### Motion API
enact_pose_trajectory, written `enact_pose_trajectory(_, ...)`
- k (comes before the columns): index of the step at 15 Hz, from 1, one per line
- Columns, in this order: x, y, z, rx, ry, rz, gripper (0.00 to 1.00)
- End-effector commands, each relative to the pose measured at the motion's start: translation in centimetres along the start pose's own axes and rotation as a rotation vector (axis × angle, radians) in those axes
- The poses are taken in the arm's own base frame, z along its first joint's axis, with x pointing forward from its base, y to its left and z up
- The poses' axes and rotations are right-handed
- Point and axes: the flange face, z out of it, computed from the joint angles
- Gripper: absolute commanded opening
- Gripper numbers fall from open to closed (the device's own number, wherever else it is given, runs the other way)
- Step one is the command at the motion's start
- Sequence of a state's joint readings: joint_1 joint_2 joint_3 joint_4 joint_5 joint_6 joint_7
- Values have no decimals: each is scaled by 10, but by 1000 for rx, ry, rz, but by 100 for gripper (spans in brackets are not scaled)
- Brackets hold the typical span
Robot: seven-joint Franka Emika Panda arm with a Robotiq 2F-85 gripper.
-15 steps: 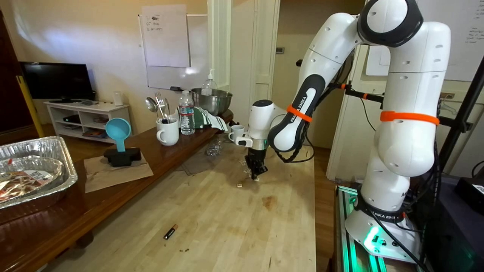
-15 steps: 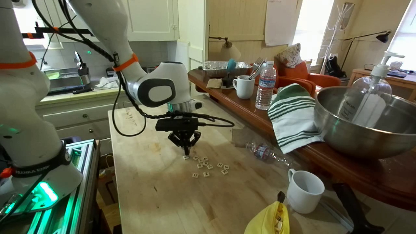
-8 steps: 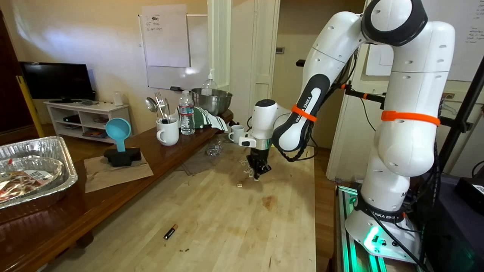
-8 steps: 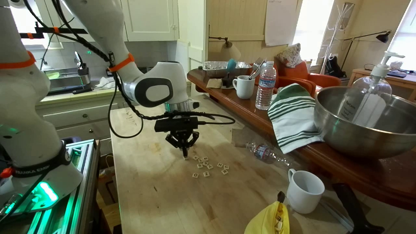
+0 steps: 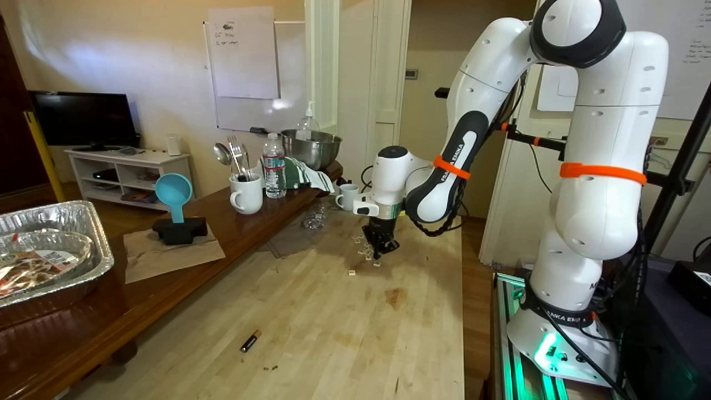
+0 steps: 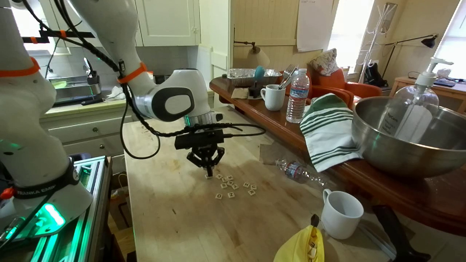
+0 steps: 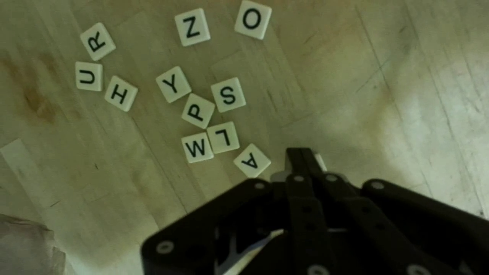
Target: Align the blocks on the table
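Several small pale letter tiles, the blocks, lie loose on the light wooden table. In the wrist view I see O, Z, R, U, H, Y, S, P, L, W and A. W and L touch. My gripper has its fingertips pressed together with nothing between them. One more block is mostly hidden behind the fingertips; it also shows just below them in an exterior view. Whether they touch it is unclear.
A crushed plastic bottle, a white mug, a dark-handled pan and a yellow pouch are on the table's far side from the robot base. A battery lies nearer an exterior camera. A raised brown counter borders the table.
My gripper has shifted slightly, staying shut and close above the same block. The arm's upper links have moved a little. The blocks show no clear movement.
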State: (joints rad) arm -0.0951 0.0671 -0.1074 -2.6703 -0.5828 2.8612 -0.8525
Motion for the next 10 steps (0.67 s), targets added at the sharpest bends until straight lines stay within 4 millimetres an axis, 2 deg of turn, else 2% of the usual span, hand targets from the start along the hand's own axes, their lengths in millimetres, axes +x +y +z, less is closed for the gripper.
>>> enact_pose_trajectory(1, -1, -6, 3, -8, 6, -16, 0)
enact_pose_trajectory(10, 4, -8, 15, 27, -14, 36, 0)
